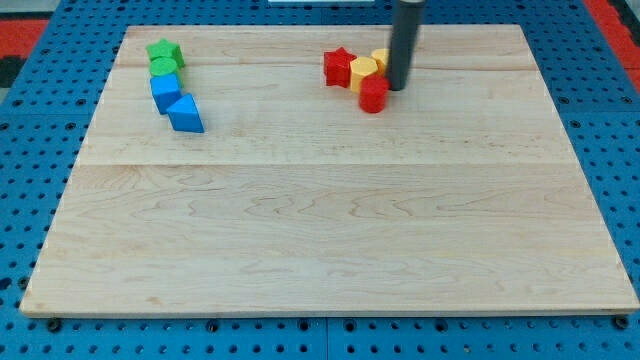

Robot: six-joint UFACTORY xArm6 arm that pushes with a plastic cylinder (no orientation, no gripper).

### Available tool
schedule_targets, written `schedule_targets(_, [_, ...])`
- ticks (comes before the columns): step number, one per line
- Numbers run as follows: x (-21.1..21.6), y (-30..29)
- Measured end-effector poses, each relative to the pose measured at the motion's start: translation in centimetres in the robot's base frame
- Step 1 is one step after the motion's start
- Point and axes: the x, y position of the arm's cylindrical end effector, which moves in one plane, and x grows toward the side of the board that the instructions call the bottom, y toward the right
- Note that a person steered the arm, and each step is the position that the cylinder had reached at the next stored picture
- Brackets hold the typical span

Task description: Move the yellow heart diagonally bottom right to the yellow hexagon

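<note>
My tip [398, 87] has no claw, so nothing is grasped; it rests just right of the yellow hexagon [363, 71], touching the yellow heart [381, 58], which peeks out behind the rod at the hexagon's upper right. A red star [338, 66] sits left of the hexagon, a red block [373, 95] at its lower right. Far left of the hexagon cluster a green star [163, 50], green block [164, 67], blue cube [165, 91] and blue triangle [185, 114].

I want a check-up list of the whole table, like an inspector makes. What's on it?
Surface: wooden board, three planks.
Job's things: yellow hexagon between the red star and my tip; yellow heart mostly hidden behind the rod.
Clutter: red block, shape unclear, below the hexagon; green star, green block, blue block, blue triangle stacked in a line at the view's left.
Hand: nothing seen; rod only.
Cables: nothing seen.
Surroundings: blue pegboard.
</note>
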Motion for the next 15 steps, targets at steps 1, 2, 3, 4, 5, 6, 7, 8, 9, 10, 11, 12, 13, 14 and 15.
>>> schedule_targets(1, [0.5,-3.7])
schedule_targets(2, [1.9,0.5])
schedule_targets(3, [1.4,4.9])
schedule_targets(4, [-0.2,11.7])
schedule_targets(5, [-5.1,10.7])
schedule_targets(6, [-5.2,5.6])
schedule_targets(7, [-3.5,0.2])
schedule_targets(8, [-1.8,-2.5])
schedule_targets(9, [-0.8,-6.0])
schedule_targets(10, [-0.9,-6.1])
schedule_targets(11, [-2.2,-5.2])
schedule_targets(12, [-6.5,-2.4])
schedule_targets(13, [-11.5,-0.6])
schedule_targets(14, [-11.6,-1.7])
schedule_targets(15, [-11.4,-4.8])
